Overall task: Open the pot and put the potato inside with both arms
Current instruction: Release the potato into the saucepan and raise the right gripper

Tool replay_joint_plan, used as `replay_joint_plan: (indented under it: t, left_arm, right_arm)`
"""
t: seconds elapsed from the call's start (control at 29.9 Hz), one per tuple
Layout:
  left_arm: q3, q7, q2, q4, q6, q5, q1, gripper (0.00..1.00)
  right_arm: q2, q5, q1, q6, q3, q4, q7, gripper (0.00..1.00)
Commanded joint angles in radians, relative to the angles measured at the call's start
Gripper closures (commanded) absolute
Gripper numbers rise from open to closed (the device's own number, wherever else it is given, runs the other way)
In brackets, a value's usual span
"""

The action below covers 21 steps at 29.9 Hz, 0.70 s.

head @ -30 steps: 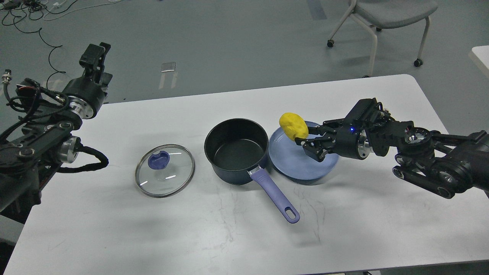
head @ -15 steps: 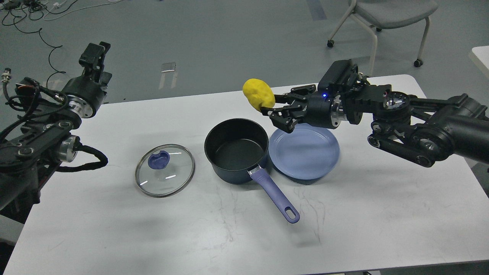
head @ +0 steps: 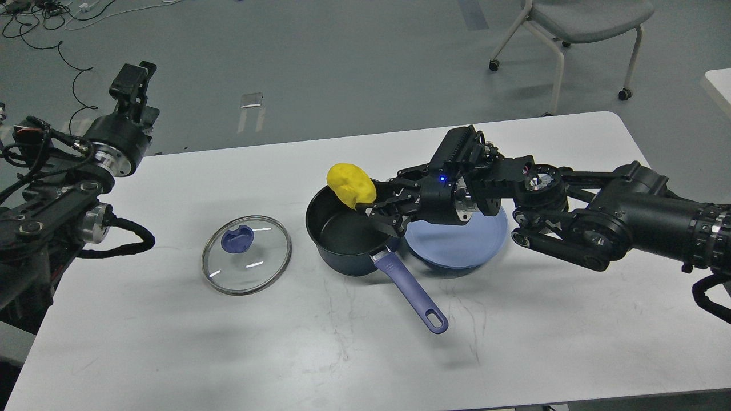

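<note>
The dark blue pot (head: pixel 337 242) stands open at the table's middle, its purple handle (head: pixel 412 294) pointing to the front right. Its glass lid (head: pixel 246 262) with a purple knob lies flat on the table to the pot's left. My right gripper (head: pixel 365 204) is shut on the yellow potato (head: pixel 350 184) and holds it over the pot's far right rim. My left gripper (head: pixel 132 80) is raised beyond the table's far left edge, well away from the pot; its fingers cannot be told apart.
An empty blue plate (head: pixel 457 242) sits right of the pot, partly under my right arm. The white table (head: pixel 365 354) has a rounded far right corner. A chair (head: pixel 577 23) stands on the floor behind. Cables lie at the far left.
My right gripper lifted the potato off the plate, carried it up and left, then lowered it over the pot's rim. The left arm shifted slightly left.
</note>
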Motion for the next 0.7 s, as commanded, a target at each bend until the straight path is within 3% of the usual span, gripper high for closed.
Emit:
replay_joint_plan:
  t: [0.0,0.33,0.57,0.67]
  left_arm:
    - [0.0,0.0,-0.001,0.0,0.001,0.0,0.001,0.02]
    - [-0.015,0.006,-0.002,-0.001,-0.008,-0.005,-0.005,0.02]
    - [-0.069,0.01,-0.034,-0.021,-0.015,-0.02,-0.036,0.02]
    - [-0.136,0.03,-0.07,-0.027,-0.057,-0.02,-0.039,0.02]
  right_arm:
    - [0.0,0.043,0.0,-0.004,0.003,0.003,0.0,0.0]
    - [0.007,0.179,0.0,-0.044,0.112,0.006,0.0,0.0]
    - [-0.066,0.663,0.012,-0.053,0.31,0.017,-0.002,0.0]
    - [-0.131,0.981,0.01,-0.012,0.371,0.019,-0.002,0.0]
